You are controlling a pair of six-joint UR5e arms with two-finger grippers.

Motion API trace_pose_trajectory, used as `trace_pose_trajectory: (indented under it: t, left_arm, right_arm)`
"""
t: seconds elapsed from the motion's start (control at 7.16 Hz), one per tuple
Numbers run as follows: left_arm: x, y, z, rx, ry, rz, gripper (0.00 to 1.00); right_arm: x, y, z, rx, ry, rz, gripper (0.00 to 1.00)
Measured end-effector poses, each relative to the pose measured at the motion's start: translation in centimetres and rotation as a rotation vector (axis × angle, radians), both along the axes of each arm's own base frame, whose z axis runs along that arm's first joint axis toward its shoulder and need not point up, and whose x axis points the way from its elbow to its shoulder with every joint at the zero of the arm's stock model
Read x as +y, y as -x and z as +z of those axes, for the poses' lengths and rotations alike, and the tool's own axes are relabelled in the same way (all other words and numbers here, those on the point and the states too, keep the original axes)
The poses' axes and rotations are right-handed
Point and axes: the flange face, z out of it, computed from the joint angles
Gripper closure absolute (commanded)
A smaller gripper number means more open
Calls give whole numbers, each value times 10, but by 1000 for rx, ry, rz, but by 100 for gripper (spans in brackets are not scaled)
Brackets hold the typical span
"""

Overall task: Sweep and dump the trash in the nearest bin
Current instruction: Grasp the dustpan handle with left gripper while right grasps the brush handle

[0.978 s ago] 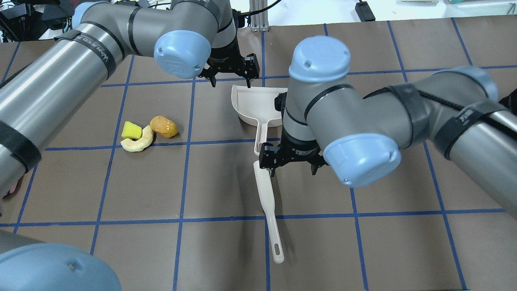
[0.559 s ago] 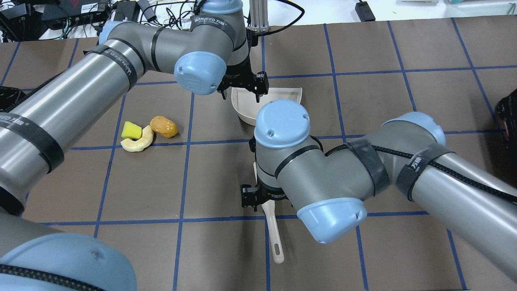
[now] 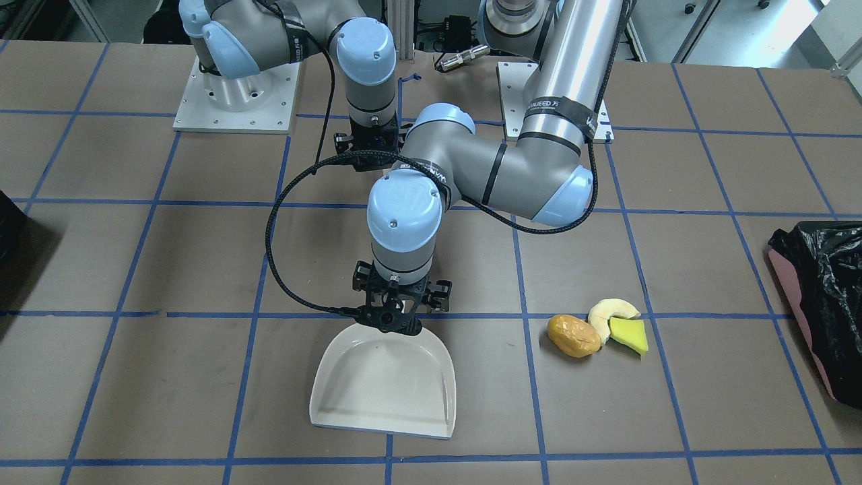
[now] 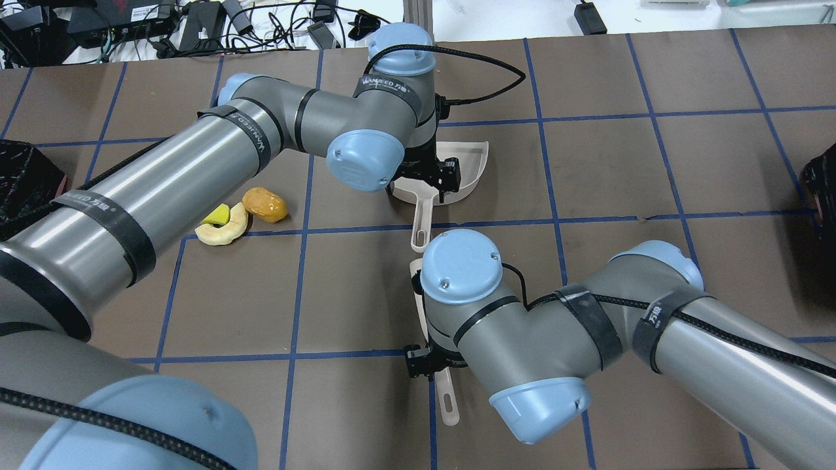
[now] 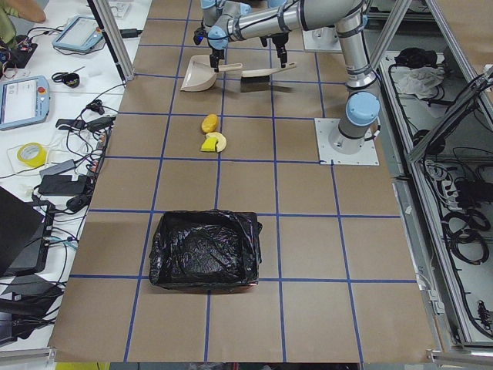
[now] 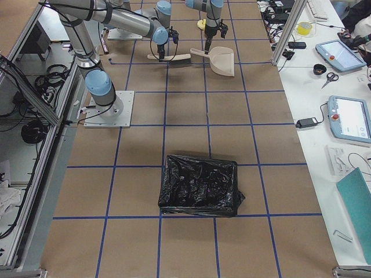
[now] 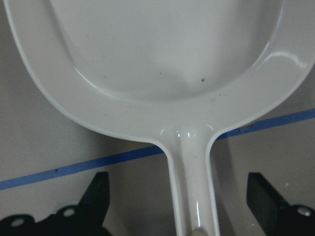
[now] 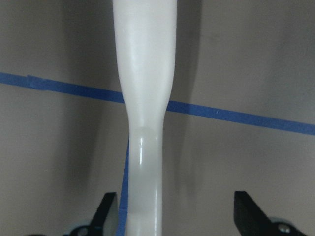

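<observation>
Black "WANEED" strap [image 4: 384, 85] rings the arm [image 4: 215, 150] whose left claw [image 7: 179, 196] straddles the dustpan [image 4: 471, 163].

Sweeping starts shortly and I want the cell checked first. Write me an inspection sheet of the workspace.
Surface: brown table, blue tape grid.
Job's things: orange-brown lump, cream peel, yellow-green wedge close together, unswept; dustpan and brush on the table; bin at the robot's left end.
Clutter: second bagged bin at the right end.
Grippers: left gripper open astride the dustpan's handle; right gripper open astride the brush's handle.
Cables: black cable loops off the left wrist.
Surroundings: tablet and tape roll on the side bench.
</observation>
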Motion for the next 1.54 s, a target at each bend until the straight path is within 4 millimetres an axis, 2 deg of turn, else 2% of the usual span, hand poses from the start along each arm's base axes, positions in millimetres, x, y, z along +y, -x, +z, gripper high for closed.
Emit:
trace_pose_trajectory:
  t: [0.14, 0.42, 0.56, 0.7, 0.84, 0.98, 1.12, 1.26, 1.54]
  left_arm:
    - [6, 5, -8, -6, -15, -10, 20]
    - [16, 7, -19, -15, -39, -19, 29]
    - [18, 7, -20, -17, -45, -19, 29]
    - [20, 7, -17, -16, -46, -19, 46]
    - [21, 8, -13, -6, -46, -17, 81]
    - [22, 9, -10, 7, -47, -15, 98]
    - [22, 9, -9, 11, -50, -14, 100]
    - [23, 9, -11, 9, -58, -13, 100]
    - [23, 8, -4, 7, -56, -13, 100]
  right_arm:
    - [-5, -4, -3, -6, 8, -5, 28]
    - [-21, -14, -6, -11, 11, -19, 44]
    - [-23, -17, -9, -7, 6, -19, 49]
    - [-19, -20, -11, 0, 3, -10, 49]
    - [-14, -24, -13, 8, 1, -1, 49]
    - [-10, -25, -15, 13, -3, -2, 53]
    - [-8, -25, -17, 16, -8, -8, 71]
    - [-6, -26, -17, 18, -11, -10, 97]
    - [-2, -29, -18, 19, -18, -11, 100]
